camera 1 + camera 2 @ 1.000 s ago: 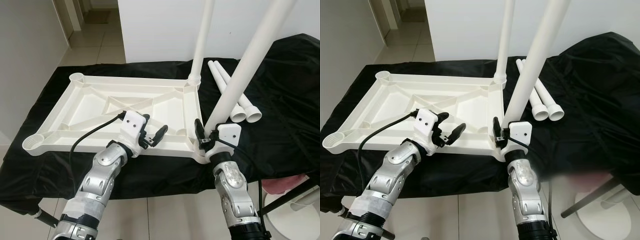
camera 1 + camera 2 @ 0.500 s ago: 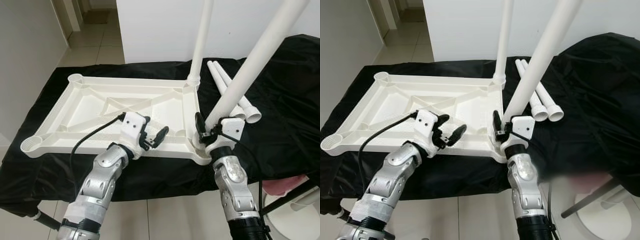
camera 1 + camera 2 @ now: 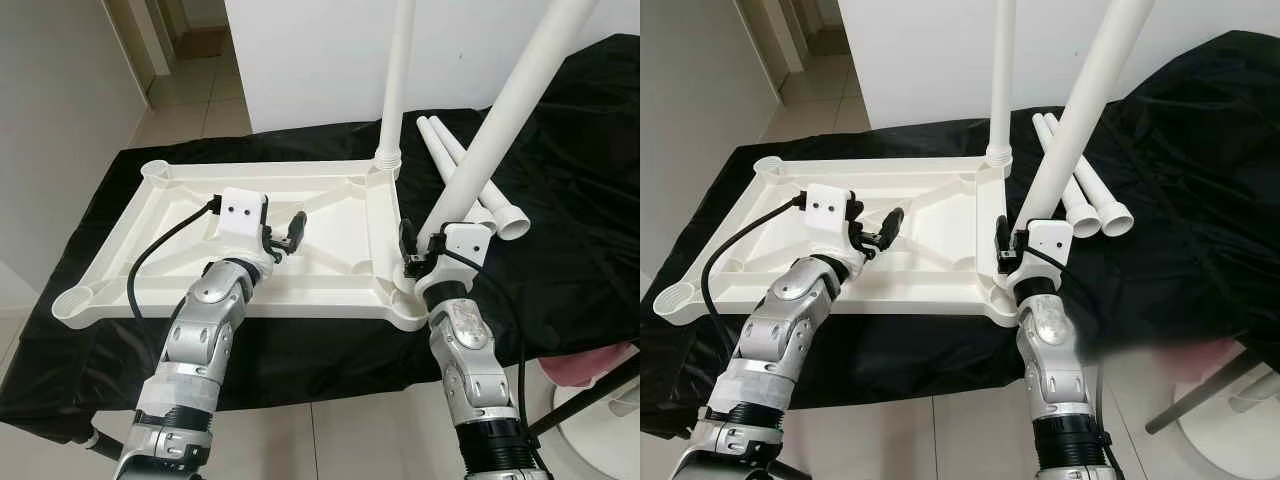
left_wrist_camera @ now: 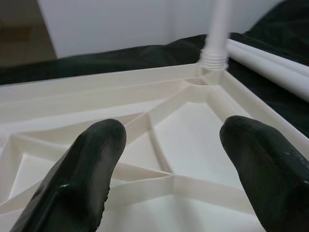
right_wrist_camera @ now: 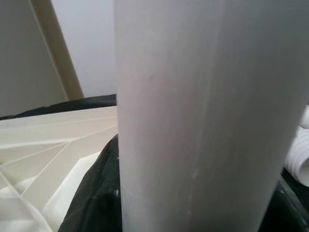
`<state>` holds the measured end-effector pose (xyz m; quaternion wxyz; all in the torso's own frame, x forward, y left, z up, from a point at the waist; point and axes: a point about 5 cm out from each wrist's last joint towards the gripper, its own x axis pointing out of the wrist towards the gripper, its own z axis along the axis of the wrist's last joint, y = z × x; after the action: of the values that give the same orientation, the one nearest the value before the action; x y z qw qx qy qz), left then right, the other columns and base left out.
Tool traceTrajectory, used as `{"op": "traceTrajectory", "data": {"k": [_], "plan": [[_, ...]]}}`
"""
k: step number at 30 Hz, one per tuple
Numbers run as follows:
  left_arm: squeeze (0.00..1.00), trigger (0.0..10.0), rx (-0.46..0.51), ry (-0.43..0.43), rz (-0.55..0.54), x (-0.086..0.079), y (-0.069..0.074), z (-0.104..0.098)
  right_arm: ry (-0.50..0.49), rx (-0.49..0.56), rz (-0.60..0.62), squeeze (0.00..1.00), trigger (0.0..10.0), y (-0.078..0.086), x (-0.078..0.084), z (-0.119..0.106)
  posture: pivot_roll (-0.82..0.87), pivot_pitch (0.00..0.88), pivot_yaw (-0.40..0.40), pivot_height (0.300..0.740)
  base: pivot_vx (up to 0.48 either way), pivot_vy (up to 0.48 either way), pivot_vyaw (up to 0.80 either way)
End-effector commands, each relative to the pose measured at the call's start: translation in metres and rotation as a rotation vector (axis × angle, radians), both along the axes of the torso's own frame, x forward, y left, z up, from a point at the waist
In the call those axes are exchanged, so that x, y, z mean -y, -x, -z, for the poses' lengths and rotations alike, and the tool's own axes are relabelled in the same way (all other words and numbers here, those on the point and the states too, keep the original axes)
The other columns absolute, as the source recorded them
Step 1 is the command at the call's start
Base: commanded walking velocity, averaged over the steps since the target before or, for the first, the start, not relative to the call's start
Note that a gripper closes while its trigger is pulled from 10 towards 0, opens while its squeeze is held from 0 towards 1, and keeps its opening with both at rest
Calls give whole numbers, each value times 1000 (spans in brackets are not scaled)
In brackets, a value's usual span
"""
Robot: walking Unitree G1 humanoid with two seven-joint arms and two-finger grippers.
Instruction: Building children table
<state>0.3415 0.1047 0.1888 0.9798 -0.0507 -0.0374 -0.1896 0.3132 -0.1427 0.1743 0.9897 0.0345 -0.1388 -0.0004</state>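
White tabletop [image 3: 330, 250] at frame centre: we see left gripper [image 3: 281, 238], fingers apart, has lifted from its near edge; right gripper [image 3: 418, 255] still clamps tilted leg [image 3: 490, 130], unseated.

Head pair overhead, wrists close-in

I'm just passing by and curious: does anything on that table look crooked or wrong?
Yes. The leg in the right claw leans well off vertical at the near corner of the upturned tabletop, while the far-corner leg stands straight. It looks not yet seated. Nothing seems broken or spilled.
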Motion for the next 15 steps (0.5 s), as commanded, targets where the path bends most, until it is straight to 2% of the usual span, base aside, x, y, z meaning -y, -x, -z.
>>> {"op": "traceTrajectory", "data": {"k": [1, 4, 5, 6, 10, 15], "plan": [[0, 10000, -44, 40, -261, -25, -8, 0, -12, 41, 45, 0, 10000, -5, 1, -13, -61, 24, 124, 740, 0, 0, 0], [0, 10000, -22, 23, -302, -29, -9, -1, 39, 57, 71, 0, 10000, -4, 3, -15, -61, 24, 124, 740, 0, 0, 0], [0, 10000, -43, 79, -255, -27, -6, -4, 43, 44, 64, 0, 10000, -3, 2, -15, -62, 49, 117, 740, 0, 0, 0], [0, 10000, -43, 79, -255, -27, -6, -4, 43, 44, 64, 0, 10000, -3, 2, -15, -62, 49, 117, 740, 0, 0, 0], [0, 10000, -67, 134, -221, -23, -3, -3, 18, 17, 72, 0, 10000, -1, 1, -12, -64, 63, 119, 740, 0, 0, 0], [0, 10000, -72, 128, -212, -15, 4, -1, -21, -1, 93, 0, 10000, 4, -2, -14, -87, 93, 128, 740, 0, 0, 0]]}}
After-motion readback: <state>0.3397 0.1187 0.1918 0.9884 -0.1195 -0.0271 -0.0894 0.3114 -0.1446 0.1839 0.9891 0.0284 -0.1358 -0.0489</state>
